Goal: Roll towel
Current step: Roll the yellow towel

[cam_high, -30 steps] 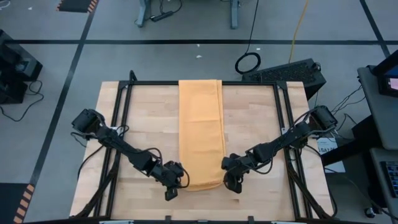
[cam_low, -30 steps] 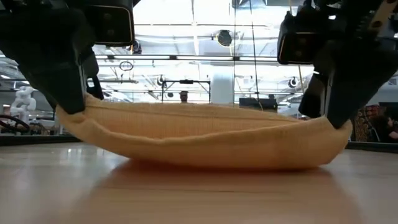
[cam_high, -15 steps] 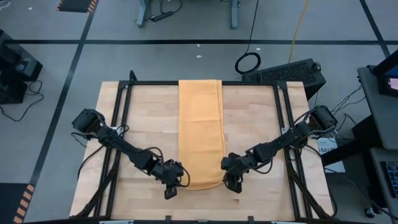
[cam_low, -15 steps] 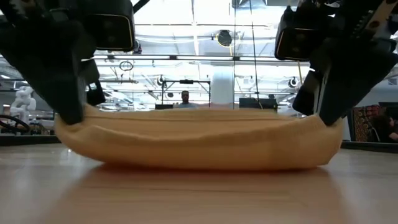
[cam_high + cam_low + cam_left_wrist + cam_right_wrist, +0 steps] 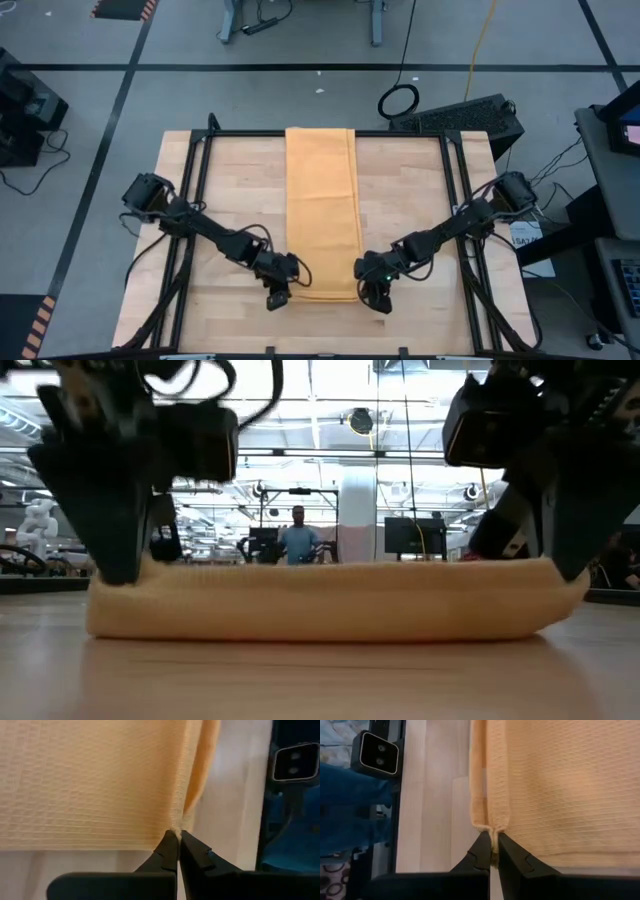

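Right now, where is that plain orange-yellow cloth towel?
From above, the orange-yellow cloth towel lies along the wooden table's middle, its near end pinched between left gripper and right gripper.

A wooden table [image 5: 420,215] with a black frame [image 5: 400,133] stands on a grey floor [image 5: 120,60] crossed by dark tape lines. Beyond its far right corner sit a black case [image 5: 470,115] and a coiled cable [image 5: 399,101]; a yellow cord [image 5: 482,40] runs off farther away. Grey stand legs [image 5: 300,20] rise at the far side. Dark equipment [image 5: 30,110] sits to the left, a cart [image 5: 610,130] to the right. Across the table, the hall is bright, with ceiling beams [image 5: 330,430], monitors [image 5: 408,538], and a person [image 5: 297,540] in blue standing far off.
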